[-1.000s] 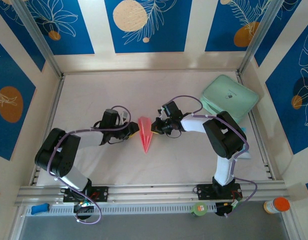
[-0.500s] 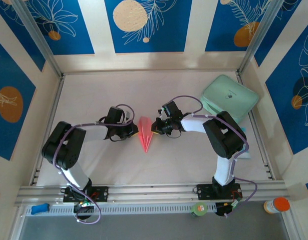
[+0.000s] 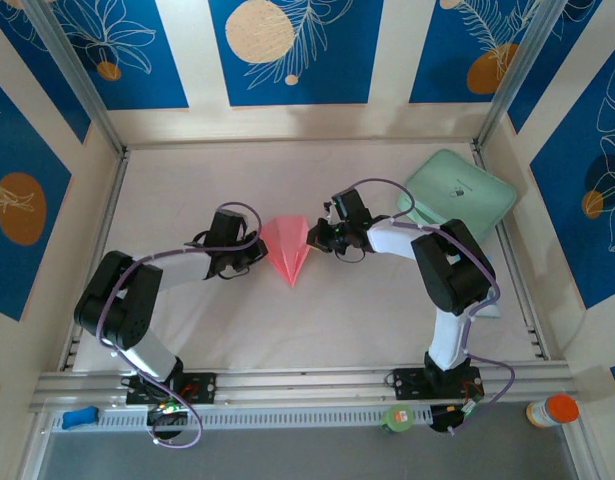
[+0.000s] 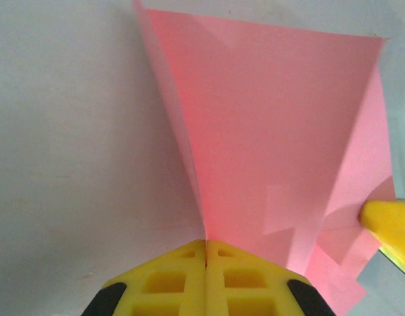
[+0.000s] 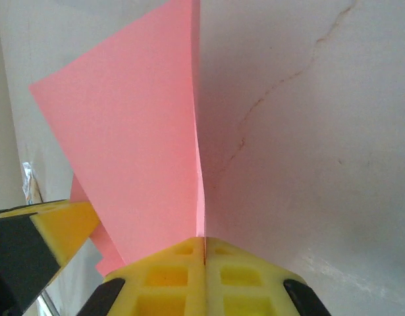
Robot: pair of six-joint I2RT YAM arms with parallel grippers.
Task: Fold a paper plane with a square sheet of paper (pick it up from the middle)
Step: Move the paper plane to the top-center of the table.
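Paper plane (image 3: pixel 287 248) hangs spread between both grippers, well apart from the mint-green pad (image 3: pixel 459 195), to its left. Its far wing edge is clamped in the left gripper (image 3: pixel 258 254); the right gripper (image 3: pixel 315 238), nearer the pad, pinches the other edge tight.

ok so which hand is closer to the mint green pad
Right. The right hand pinches the folded pink paper at the edge facing the mint-green pad; the left hand pinches the opposite edge, farther from it.
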